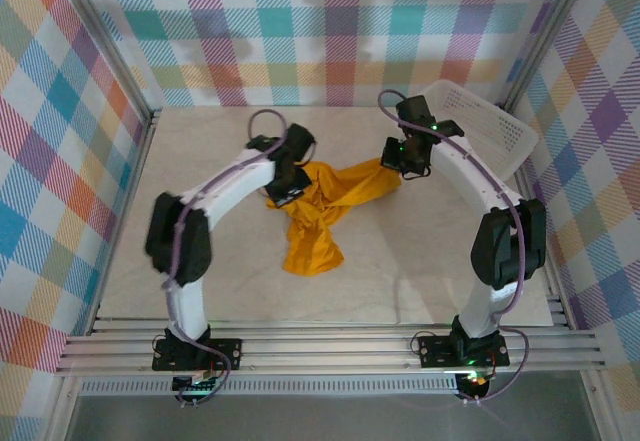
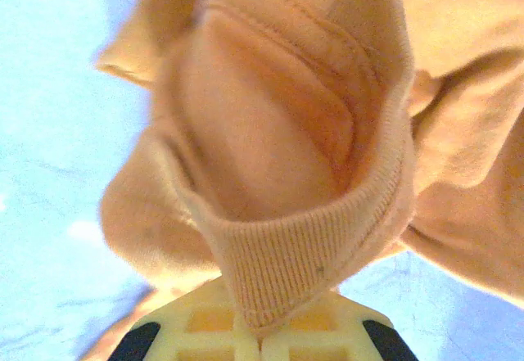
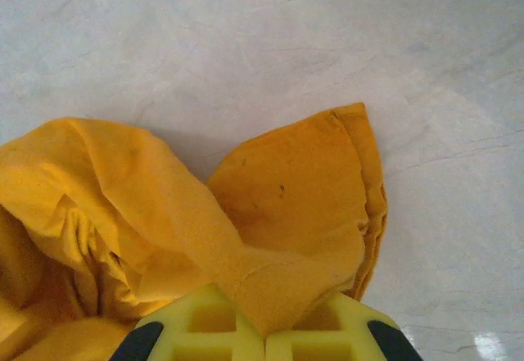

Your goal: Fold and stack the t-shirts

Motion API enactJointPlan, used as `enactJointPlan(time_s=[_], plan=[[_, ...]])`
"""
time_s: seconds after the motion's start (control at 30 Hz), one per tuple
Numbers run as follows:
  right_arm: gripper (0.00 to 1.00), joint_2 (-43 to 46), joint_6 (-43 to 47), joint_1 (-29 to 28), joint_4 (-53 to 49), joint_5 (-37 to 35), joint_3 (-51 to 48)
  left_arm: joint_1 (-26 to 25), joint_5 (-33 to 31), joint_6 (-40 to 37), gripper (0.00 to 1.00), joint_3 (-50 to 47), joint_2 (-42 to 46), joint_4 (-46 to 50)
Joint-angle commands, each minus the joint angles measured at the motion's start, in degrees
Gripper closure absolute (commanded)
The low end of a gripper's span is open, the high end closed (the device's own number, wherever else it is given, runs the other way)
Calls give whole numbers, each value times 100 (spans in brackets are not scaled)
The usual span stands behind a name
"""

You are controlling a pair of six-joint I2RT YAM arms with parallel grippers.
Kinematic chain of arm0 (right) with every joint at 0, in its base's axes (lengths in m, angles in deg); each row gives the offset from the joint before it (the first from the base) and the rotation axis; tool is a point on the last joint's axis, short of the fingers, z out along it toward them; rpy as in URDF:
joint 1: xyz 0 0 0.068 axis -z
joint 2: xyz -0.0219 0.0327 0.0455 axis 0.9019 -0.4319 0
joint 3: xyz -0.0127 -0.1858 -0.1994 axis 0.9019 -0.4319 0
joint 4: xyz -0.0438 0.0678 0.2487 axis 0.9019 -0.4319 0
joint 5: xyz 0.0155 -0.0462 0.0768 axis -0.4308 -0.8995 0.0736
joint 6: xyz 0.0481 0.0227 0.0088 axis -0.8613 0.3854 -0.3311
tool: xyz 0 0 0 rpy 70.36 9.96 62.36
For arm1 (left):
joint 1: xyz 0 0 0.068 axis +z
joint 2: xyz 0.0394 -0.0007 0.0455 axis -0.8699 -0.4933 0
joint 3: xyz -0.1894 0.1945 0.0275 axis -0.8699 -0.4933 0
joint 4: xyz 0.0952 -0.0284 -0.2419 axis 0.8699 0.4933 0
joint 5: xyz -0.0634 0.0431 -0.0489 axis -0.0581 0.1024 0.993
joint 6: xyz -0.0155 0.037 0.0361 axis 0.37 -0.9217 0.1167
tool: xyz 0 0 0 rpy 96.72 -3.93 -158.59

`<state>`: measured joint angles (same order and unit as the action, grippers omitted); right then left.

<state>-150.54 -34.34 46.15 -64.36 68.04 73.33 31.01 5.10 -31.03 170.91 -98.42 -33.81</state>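
From above, the t-shirt point(image 1: 318, 223) lies crumpled mid-table point(image 1: 450, 261) between my two arms. It is strung out roughly left to right, with a loose tail drooping toward my bases. My left gripper point(image 1: 290, 187) sits at its left end and my right gripper point(image 1: 405, 158) at its right end, near the white basket point(image 1: 485, 126) — each arm is nearest its own side.

In the left wrist view, my jaws are closed on the ribbed collar band point(image 2: 303, 250), and the neck opening gapes straight ahead of them.

In the right wrist view, my jaws are pinched on a fold of the cloth. A flap stands just ahead, the bulk is bunched off to the left, and bare table lies beyond.

I judge the line between my two grips to be the axis that matters — drawing outward along it should spread the shirt.
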Motion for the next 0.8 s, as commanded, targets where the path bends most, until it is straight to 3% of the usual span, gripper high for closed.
enactJointPlan(time_s=[0.0, 0.17, 0.3, 0.37, 0.43, 0.5, 0.53, 0.57, 0.63, 0.77], plan=[[100, 149, -107, 93, -130, -42, 233, 547, 400, -243, 100, -995, 1018, -669], [100, 94, -125, 132, -130, 5, 265, 1461, 882, -659, 100, -2296, 2063, -1011], [100, -57, -146, 131, -149, 305, 212, 2256, 961, -1105, 100, -2951, 2154, -1031], [100, -171, -146, 126, -208, 434, 203, 2524, 734, -1290, 100, -3064, 2093, -1059], [100, -203, -163, 121, -191, 513, 135, 2693, -51, -1306, 99, -2983, 2077, -809], [100, -250, -172, 121, -219, 622, 112, 2730, -1133, -1052, 90, -2763, 1970, -152], [100, -313, -172, 126, -294, 687, 157, 2756, -1504, -951, 80, -2592, 1866, 160], [100, -366, -164, 122, -350, 755, 197, 2758, -1663, -955, 68, -2476, 1740, 347], [100, -504, -106, 122, -504, 933, 306, 2666, -1730, -991, 60, -2283, 1562, 590], [100, -655, -50, 121, -745, 1082, 407, 1839, -1704, -890, 52, -2068, 1746, 1040]])
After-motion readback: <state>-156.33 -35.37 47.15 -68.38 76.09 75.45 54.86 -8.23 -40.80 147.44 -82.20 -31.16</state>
